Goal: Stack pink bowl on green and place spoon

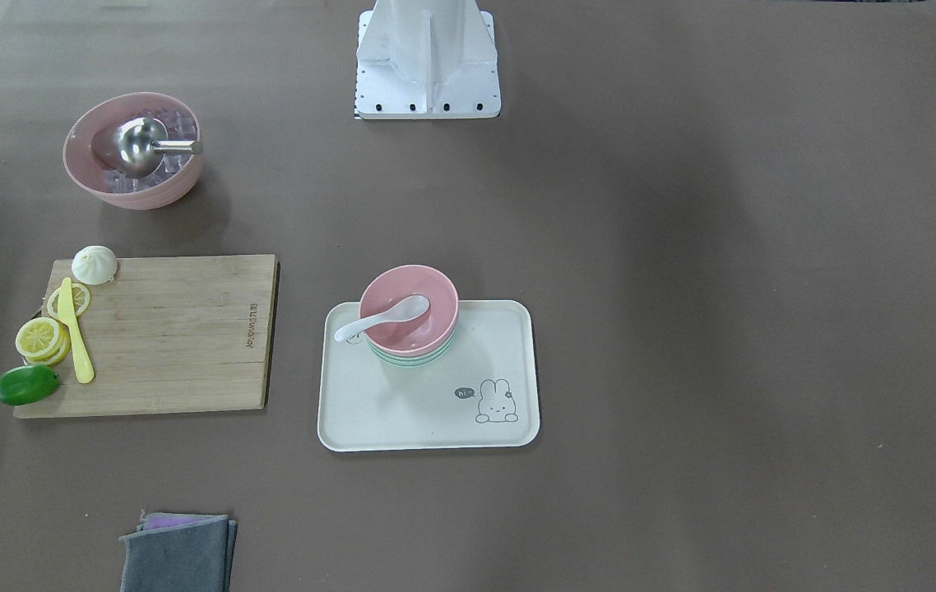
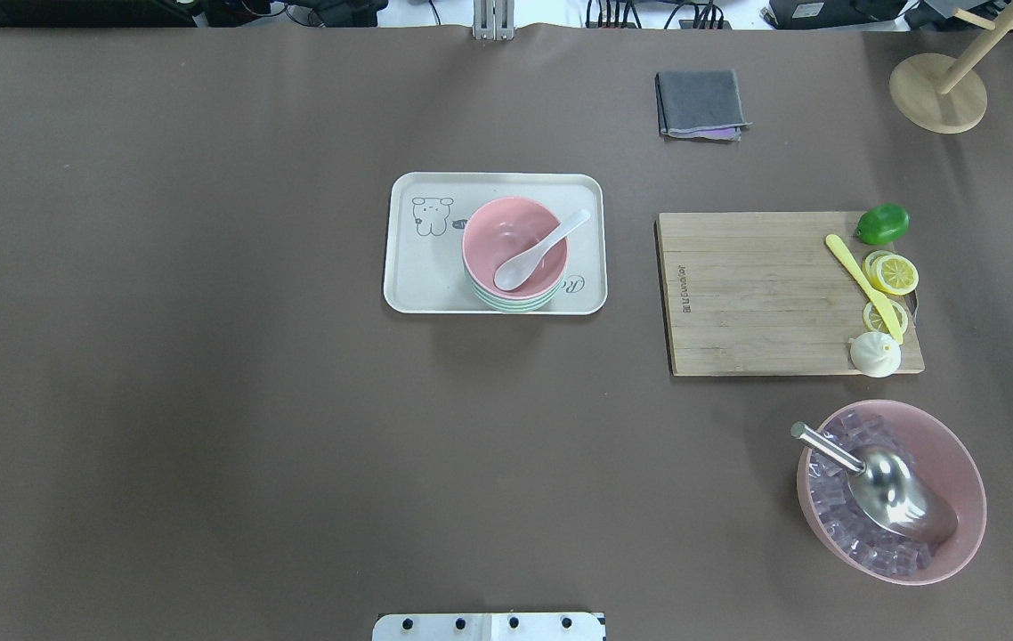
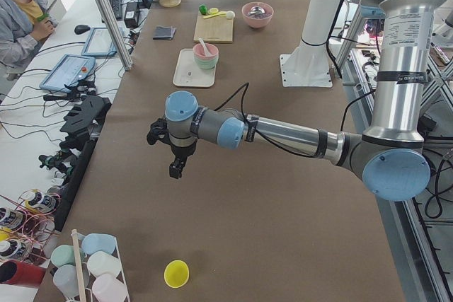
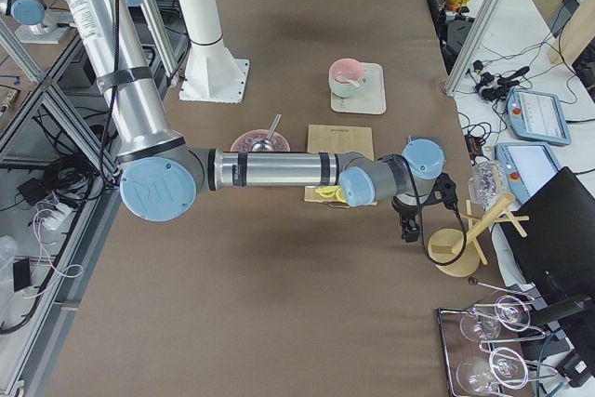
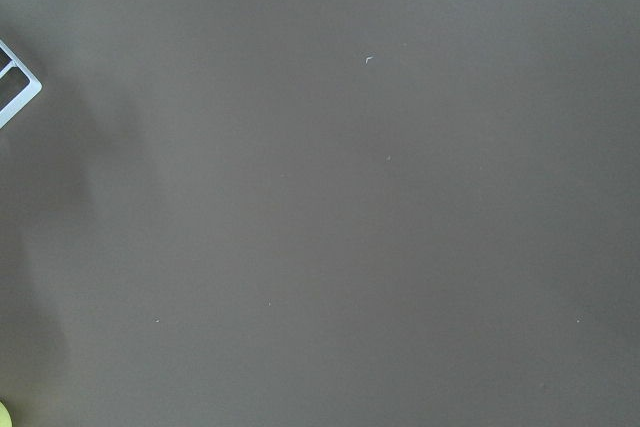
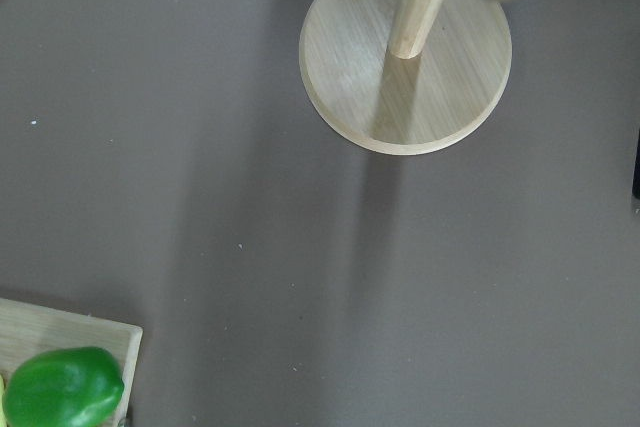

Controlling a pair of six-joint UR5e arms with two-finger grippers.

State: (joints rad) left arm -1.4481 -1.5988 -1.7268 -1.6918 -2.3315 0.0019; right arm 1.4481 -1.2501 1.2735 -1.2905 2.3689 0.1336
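The pink bowl [image 2: 506,230] sits nested on the green bowl [image 2: 511,306] on the cream tray [image 2: 417,271]. The white spoon [image 2: 544,249] lies in the pink bowl with its handle over the rim. The stack also shows in the front view, with the pink bowl [image 1: 437,293], the green bowl [image 1: 410,360] and the spoon [image 1: 386,319]. My left gripper [image 3: 177,169] hangs over bare table far from the tray, seen only in the left side view. My right gripper [image 4: 409,230] hangs near the wooden stand, seen only in the right side view. I cannot tell whether either is open or shut.
A wooden cutting board [image 2: 756,294] holds lemon slices, a yellow knife, a green fruit and a white bun. A large pink bowl [image 2: 960,463] holds ice cubes and a metal scoop. A grey cloth [image 2: 700,102] and a wooden stand [image 2: 938,93] sit at the far side.
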